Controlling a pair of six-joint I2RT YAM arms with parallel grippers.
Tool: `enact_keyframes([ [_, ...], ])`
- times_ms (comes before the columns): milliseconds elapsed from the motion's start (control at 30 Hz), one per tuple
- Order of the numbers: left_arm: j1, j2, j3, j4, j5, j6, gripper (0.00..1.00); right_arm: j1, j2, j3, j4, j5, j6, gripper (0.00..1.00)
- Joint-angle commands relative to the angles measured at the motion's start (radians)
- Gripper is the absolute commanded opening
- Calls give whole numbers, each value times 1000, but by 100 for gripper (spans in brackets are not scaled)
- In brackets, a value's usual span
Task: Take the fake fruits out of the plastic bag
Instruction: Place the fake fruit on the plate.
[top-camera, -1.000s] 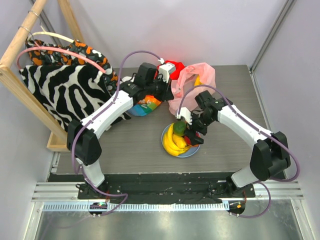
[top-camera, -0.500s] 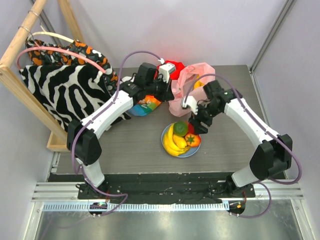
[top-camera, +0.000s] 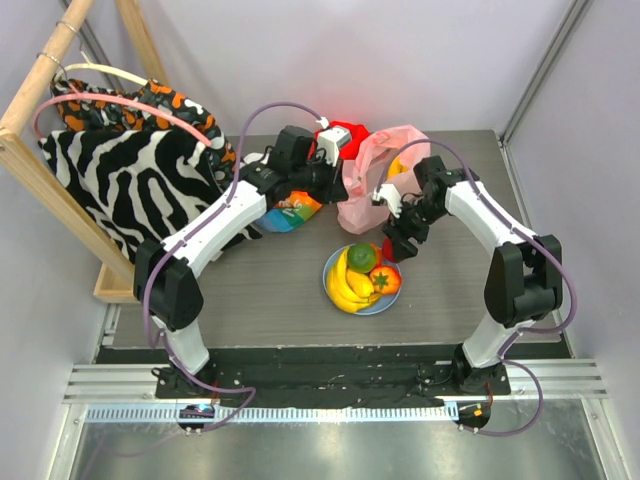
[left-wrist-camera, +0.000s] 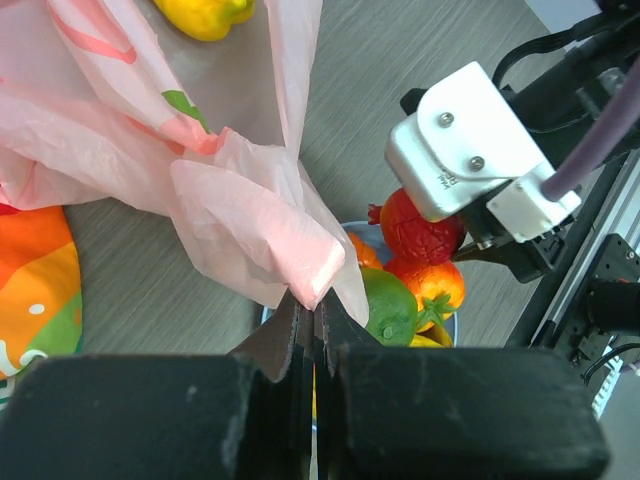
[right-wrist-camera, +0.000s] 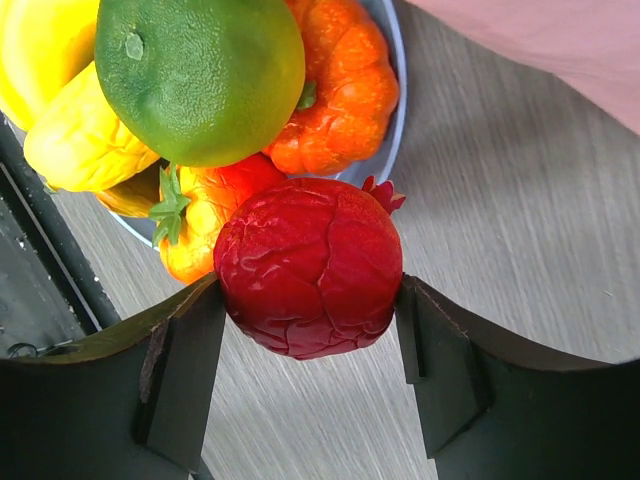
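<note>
Right gripper (right-wrist-camera: 310, 292) is clamping the red fruit (right-wrist-camera: 308, 262) between both fingers, so it's closed on that one and carrying it clear of the bag (left-wrist-camera: 230, 180). Left gripper (left-wrist-camera: 315, 315) is pinching a fold of the pink plastic, fingers pressed together on it, holding the bag up and open.

What matters for the drop is where the plate (right-wrist-camera: 396, 70) is sitting relative to that fruit. From the top view the right gripper is hanging just off the plate's far-right rim, so the plate is lying toward the arm bases and a bit to the left of it. The wrist view agrees: the red fruit is overlapping the rim, right beside the orange-red fruit (right-wrist-camera: 195, 225), with the green fruit (right-wrist-camera: 200, 75) and bananas (right-wrist-camera: 55, 120) filling the middle. I can't tell if it's touching the pile or just hovering next to it.

My guess is it's going to need a short nudge inward toward the bases before letting go, or it's going to roll off the edge since that pile is looking pretty full.

One yellow fruit (left-wrist-camera: 203, 14) is sitting back in the bag's opening, on the far side. The right arm is looking like the one to fetch it, since the left one is busy holding plastic.
</note>
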Motion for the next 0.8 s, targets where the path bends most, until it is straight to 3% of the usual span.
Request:
enact_keyframes([
  [0,-1,1,28,-2,-2,24,0,11,9,-10,-1,-44,-2,72],
  [767,-1,15,26,15,10,12,0,54,49,-128,30,-23,67,75],
])
